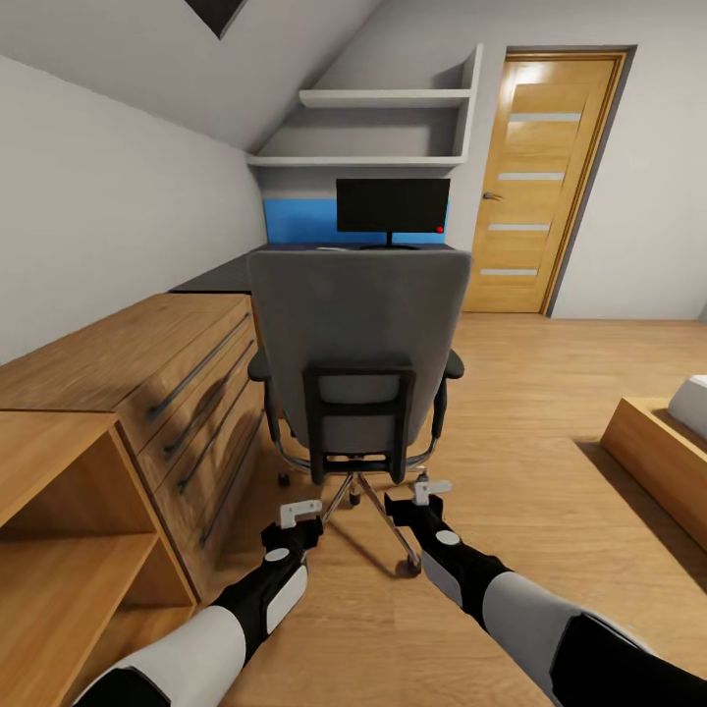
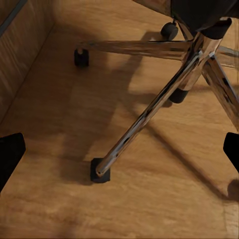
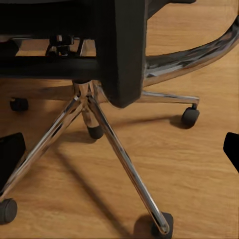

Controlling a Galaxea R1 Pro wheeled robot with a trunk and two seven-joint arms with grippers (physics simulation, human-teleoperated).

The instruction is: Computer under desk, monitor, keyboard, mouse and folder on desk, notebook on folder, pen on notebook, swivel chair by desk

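head: I look forward-down at swivel chair (image 1: 358, 363) back | wrists: both aim low, close at its chrome base (image 2: 164, 99) (image 3: 99, 129) | shared: base, wood floor (image 1: 550, 393)

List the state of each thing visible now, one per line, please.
swivel chair: upright, its back toward the robot, facing the desk.
monitor: upright on the desk, screen dark.
door: closed.
left gripper: open, holding nothing.
right gripper: open, holding nothing.
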